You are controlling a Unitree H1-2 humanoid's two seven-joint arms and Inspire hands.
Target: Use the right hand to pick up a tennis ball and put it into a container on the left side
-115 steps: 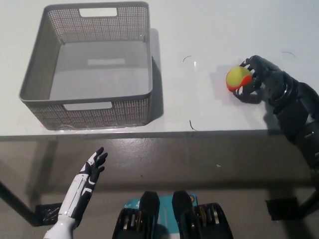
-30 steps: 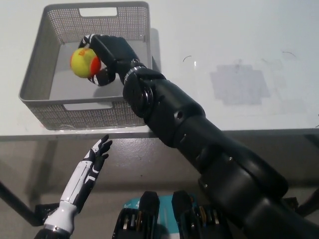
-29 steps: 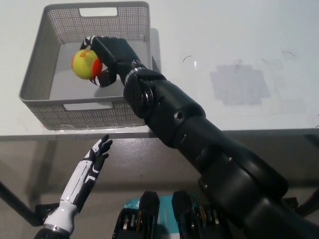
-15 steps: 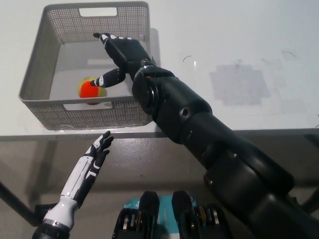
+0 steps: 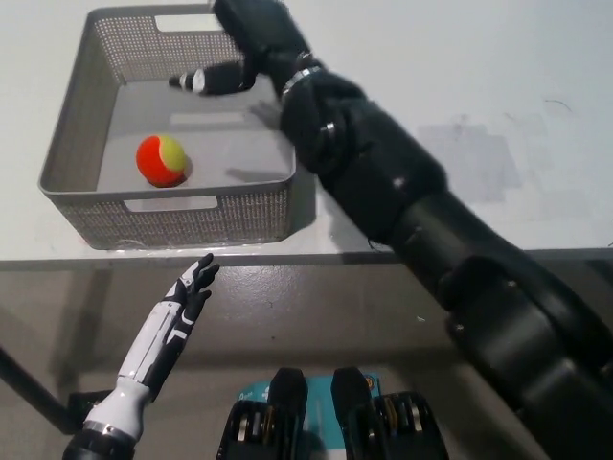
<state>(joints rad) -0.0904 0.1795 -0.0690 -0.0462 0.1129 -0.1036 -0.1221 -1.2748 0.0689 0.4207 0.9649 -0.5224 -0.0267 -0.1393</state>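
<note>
The right hand (image 5: pixel 239 43) has lifted toward the basket's far wall, fingers apart and empty; the tennis ball (image 5: pixel 161 159) rests inside the grey mesh basket (image 5: pixel 67 144), released; the left hand (image 5: pixel 192 287) idles in front of the table's near edge, fingers spread.
</note>
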